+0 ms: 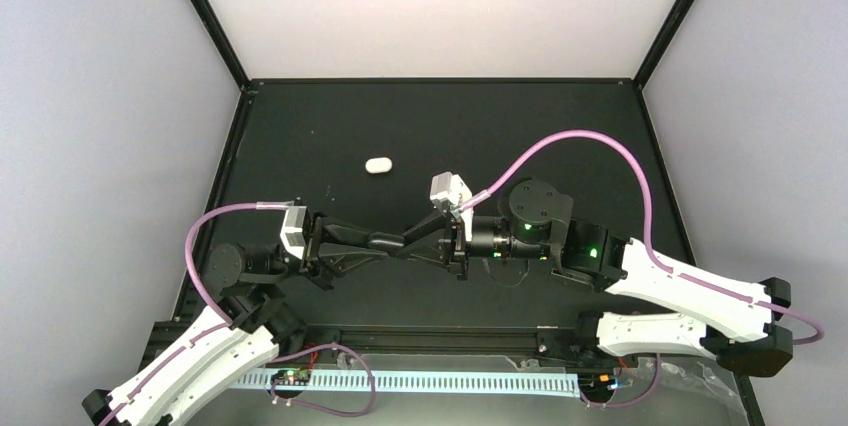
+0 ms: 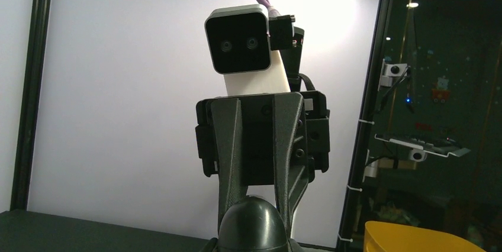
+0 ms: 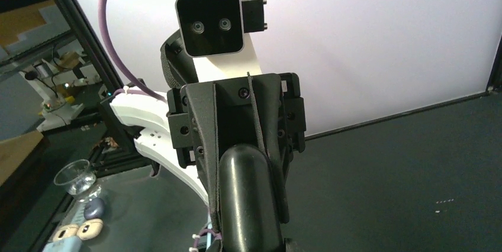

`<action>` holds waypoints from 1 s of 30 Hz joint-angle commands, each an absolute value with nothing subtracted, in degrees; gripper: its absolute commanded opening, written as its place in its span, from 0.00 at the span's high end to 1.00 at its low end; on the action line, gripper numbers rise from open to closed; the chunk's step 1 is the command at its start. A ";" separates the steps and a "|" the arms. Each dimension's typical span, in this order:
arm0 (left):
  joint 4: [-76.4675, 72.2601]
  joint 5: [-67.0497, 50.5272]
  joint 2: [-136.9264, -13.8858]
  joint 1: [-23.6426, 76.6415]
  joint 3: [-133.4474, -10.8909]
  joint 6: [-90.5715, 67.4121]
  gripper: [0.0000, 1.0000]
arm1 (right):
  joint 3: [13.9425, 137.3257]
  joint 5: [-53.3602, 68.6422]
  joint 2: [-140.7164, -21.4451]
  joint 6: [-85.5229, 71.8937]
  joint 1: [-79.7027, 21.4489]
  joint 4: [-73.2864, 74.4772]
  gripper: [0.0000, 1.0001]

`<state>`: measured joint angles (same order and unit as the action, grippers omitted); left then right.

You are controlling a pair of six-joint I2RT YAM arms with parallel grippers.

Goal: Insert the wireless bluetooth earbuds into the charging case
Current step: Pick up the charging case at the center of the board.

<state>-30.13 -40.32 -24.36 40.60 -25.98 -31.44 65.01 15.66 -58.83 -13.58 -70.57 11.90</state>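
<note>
Above the middle of the table [image 1: 560,126], well off its surface, my two arms meet tip to tip. The left gripper [image 1: 390,243] is pressed together on a dark pill-shaped case [image 3: 248,204]. From the right wrist I see its fingers [image 3: 208,163] running along both long sides of the case with no gap showing.

The right gripper [image 1: 415,237] faces it from the opposite side. From the left wrist, that gripper's two fingers narrow down to either side of the case's rounded end, just beside it. I cannot tell whether the pads press on it or stand a little clear, so I won't call that one.

A white oval case [image 1: 377,165] lies flat on the table, behind the grippers and a little to the left, well apart from both.

I cannot make out any of the earbuds in any view. From overhead the dark case blends into the black fingers, and each wrist view cuts off part of it at the bottom edge. At the lower left of the right wrist view, past the table frame, stand a clear cup [image 3: 76,176] and some small rounded things, one dark [image 3: 93,208] and the others pale [image 3: 89,228], all too small to identify. A yellow container [image 2: 414,237] is cut off at the corner of the left wrist view.
</note>
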 commanded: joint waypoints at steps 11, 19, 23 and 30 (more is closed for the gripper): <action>-24.35 -40.77 -26.15 40.88 -28.81 -29.12 0.82 | 67.97 16.85 -58.87 -9.73 -70.53 13.02 0.92; -22.15 -41.68 -28.34 40.90 -30.10 -28.28 0.79 | 68.89 14.93 -58.80 -7.35 -70.56 15.82 0.92; -21.99 -42.03 -29.14 40.88 -30.47 -27.73 0.80 | 69.36 13.93 -59.19 -6.50 -70.55 17.00 0.92; -20.62 -43.24 -30.73 40.87 -31.44 -26.80 0.75 | 70.13 13.01 -59.37 -5.15 -70.53 18.62 0.93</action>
<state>-24.27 -42.85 -28.67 40.60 -29.41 -28.34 68.34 13.52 -58.74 -6.74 -70.30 20.23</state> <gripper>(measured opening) 0.245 0.179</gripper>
